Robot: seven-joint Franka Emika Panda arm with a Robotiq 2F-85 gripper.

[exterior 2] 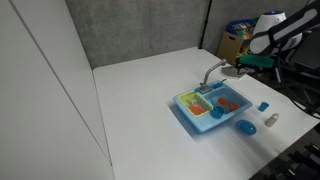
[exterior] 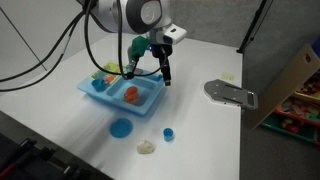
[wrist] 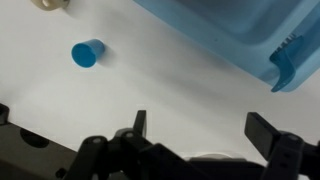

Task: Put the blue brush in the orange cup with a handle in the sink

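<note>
The light-blue sink [exterior: 100,97] stands on the white table in both exterior views [exterior 2: 190,115]. The orange cup with a handle [exterior: 131,94] sits in its basin [exterior 2: 228,103]. My gripper [exterior: 168,78] hangs above the table just off the sink's edge, beside the cup's end [exterior 2: 243,68]. In the wrist view the gripper [wrist: 200,125] is open and empty over bare table, with the sink's corner [wrist: 240,35] at the top right. I cannot make out the blue brush in any view.
A flat blue disc [exterior: 121,127], a tiny blue cylinder [exterior: 168,132] [wrist: 87,53] and a beige piece [exterior: 147,147] lie in front of the sink. A grey curved piece [exterior: 230,93] lies beyond my gripper. Small yellow-green items [exterior: 105,72] sit in the sink.
</note>
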